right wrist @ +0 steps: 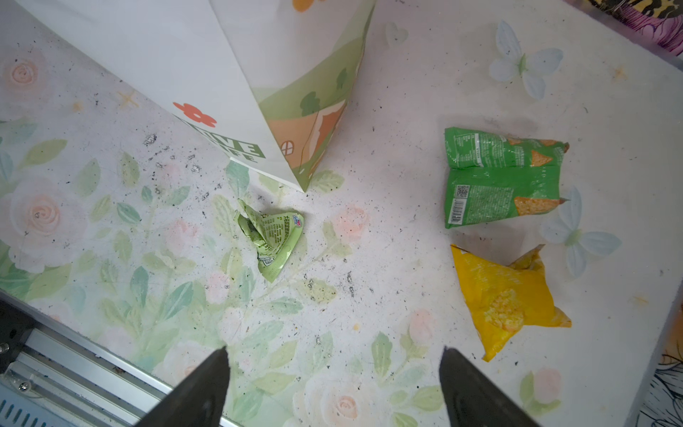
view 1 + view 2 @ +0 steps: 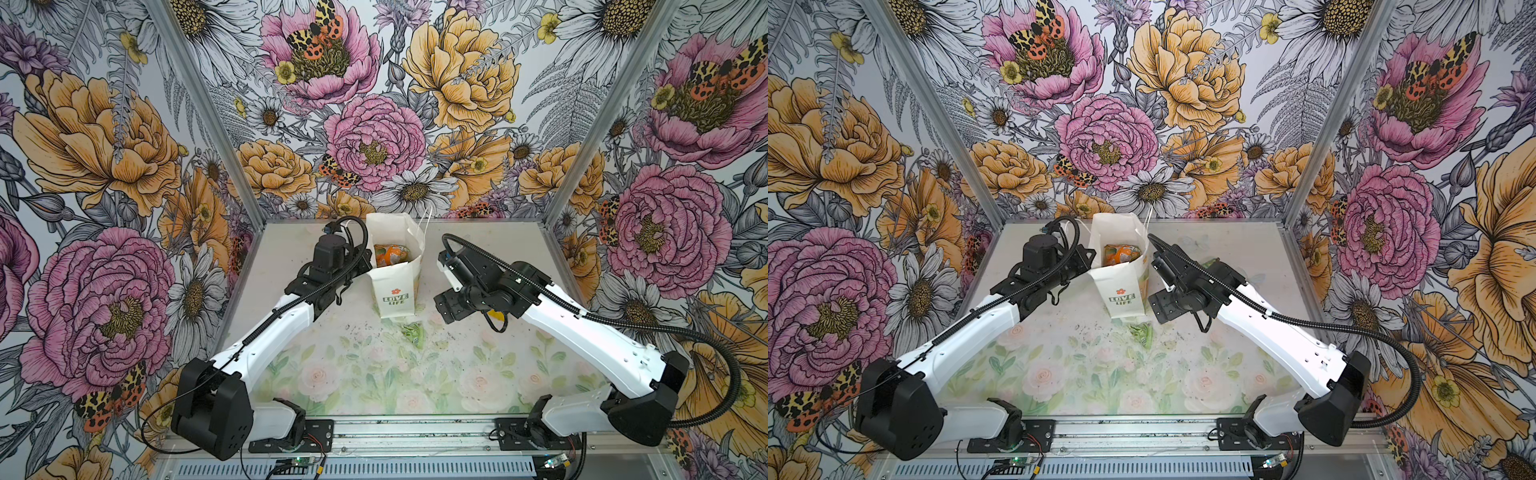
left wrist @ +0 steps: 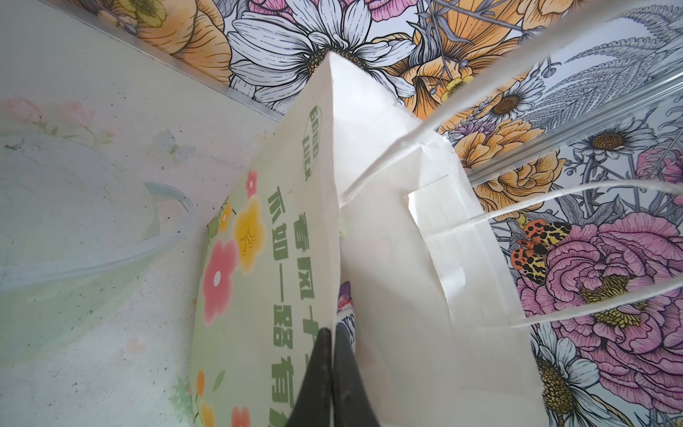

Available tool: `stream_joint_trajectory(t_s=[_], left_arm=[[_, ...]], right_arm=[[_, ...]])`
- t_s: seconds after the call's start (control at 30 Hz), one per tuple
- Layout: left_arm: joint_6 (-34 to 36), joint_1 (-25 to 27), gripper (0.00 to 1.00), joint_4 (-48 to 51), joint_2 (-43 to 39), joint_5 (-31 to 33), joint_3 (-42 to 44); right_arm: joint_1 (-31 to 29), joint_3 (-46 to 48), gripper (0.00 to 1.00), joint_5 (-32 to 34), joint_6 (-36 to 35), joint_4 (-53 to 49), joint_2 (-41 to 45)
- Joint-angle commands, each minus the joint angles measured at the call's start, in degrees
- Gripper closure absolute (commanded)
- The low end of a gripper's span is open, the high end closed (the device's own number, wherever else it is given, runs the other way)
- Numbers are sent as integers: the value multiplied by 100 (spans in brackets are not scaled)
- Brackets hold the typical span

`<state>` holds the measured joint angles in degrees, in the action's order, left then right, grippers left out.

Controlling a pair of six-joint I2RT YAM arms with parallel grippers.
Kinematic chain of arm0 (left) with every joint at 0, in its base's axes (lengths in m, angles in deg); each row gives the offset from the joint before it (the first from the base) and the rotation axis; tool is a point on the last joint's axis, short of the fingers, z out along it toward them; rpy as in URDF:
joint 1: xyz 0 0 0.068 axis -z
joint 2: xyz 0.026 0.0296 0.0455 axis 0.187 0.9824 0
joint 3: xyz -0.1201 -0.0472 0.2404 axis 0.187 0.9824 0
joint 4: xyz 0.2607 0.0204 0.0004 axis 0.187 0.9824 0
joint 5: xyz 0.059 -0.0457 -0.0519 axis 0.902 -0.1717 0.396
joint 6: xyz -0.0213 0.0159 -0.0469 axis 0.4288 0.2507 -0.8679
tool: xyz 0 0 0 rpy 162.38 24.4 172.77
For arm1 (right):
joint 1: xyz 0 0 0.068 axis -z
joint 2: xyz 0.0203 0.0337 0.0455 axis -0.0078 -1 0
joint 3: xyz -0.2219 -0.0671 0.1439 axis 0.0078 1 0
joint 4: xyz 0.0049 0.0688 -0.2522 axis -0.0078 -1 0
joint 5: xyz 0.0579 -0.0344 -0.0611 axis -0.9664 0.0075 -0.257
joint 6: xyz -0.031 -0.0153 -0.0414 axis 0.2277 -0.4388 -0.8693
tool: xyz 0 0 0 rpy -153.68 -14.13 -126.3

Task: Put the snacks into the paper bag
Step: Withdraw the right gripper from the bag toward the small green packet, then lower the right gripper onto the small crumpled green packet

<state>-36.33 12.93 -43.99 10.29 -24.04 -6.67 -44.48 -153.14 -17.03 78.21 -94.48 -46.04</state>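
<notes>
The right claw (image 1: 334, 349) is hanging open and empty at the right wrist view's lower edge; a pale green packet (image 1: 271, 236), green packet (image 1: 502, 177) and yellow packet (image 1: 506, 299) are lying on the table (image 1: 388, 258), waiting. Lower centre in the left wrist view, the left claw (image 3: 333, 332) is pinching the paper bag (image 3: 388, 240) at its rim. Both top views are showing an orange-white packet (image 2: 390, 253) inside, mid-frame, but no yellow one.

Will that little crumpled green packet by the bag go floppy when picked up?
Probably floppy: the pale green packet is already crumpled and folded over. It looks squashed and nearly empty, so likely very light. Its thin plastic might slip or crinkle when pinched.
</notes>
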Motion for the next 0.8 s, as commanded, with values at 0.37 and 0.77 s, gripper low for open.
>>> stream_joint_trajectory(t_s=[0.37,0.77], left_arm=[[16,-67,100,-214,68,-81,-52],[6,-59,100,-220,94,-107,-56]], right_arm=[[298,461,8,-520,20,391,49],[404,957,8,-1188,-68,762,-7]])
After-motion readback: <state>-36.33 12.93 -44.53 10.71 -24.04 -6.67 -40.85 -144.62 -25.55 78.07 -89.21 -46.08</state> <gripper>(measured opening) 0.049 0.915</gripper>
